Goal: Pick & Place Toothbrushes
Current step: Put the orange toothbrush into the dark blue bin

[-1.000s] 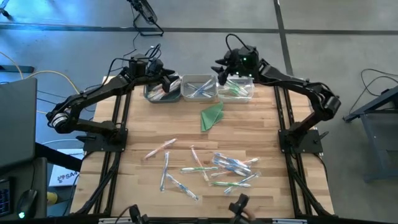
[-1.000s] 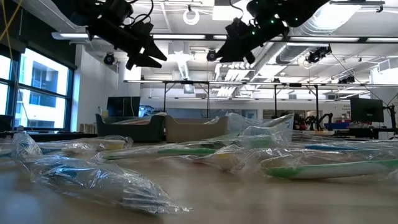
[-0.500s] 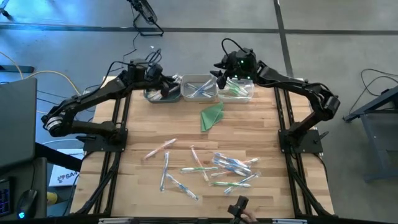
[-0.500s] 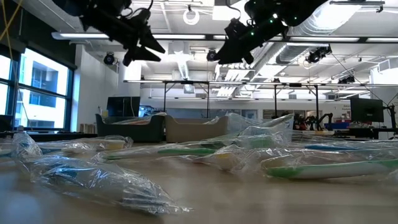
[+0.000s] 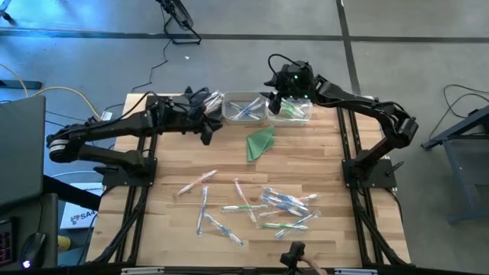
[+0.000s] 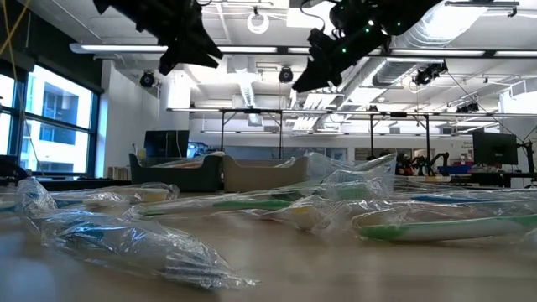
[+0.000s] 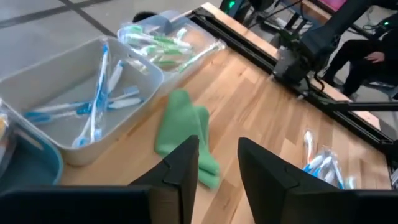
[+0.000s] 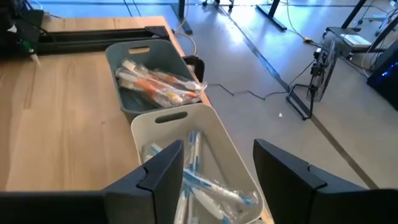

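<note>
Wooden bench (image 5: 306, 164) carried loose toothbrushes (image 5: 267, 206) at its near end, three bins (image 5: 244, 108) at the far edge, apparently sorted by colour. Left tool (image 5: 205, 128), fingers narrowly parted and empty, hung beside the bins; right tool (image 5: 275, 98), parted and empty, hovered over them.

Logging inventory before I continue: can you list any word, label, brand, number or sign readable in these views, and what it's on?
None can be read with confidence.
Paper on the floor left of the table: red and dark print, too small to read.
Toothbrushes in wrappers and the three bins: no legible print.
Room behind in the low view: no readable signs.
</note>
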{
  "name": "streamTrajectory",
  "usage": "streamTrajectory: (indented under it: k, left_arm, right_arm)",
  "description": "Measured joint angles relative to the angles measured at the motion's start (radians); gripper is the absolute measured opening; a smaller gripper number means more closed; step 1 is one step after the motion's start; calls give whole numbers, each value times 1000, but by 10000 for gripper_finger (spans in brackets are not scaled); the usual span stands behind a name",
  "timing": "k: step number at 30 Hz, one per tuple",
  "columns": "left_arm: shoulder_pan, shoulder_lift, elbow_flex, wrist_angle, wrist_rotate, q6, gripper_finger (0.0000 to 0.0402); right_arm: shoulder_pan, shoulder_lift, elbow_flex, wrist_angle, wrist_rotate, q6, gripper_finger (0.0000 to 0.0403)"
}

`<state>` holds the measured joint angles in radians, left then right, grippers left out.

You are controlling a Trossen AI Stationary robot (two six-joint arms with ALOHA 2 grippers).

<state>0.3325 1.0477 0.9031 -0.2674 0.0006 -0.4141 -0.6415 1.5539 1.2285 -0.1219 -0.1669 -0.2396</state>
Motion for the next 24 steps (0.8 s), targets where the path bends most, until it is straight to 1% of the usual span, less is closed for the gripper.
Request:
streamTrajectory:
  k: [6, 12, 16, 21, 24]
  left_arm:
    - [-91, 0, 1, -101, -78, -101, 91]
    - [-178, 0, 1, -172, -154, -174, 64]
    - [-213, 1, 1, -189, -178, -203, 42]
    - [-245, 16, 2, -205, -233, -221, 6]
    - [-250, 46, 34, -262, -248, -245, 4]
  right_arm:
    - [0, 0, 0, -31, 3, -52, 188]
    - [-2, 0, 0, -28, 9, -54, 188]
    - [-3, 0, 0, -26, 10, -54, 188]
    - [-16, 0, 0, -26, 8, -54, 188]
    - [-18, 0, 0, -24, 9, -54, 188]
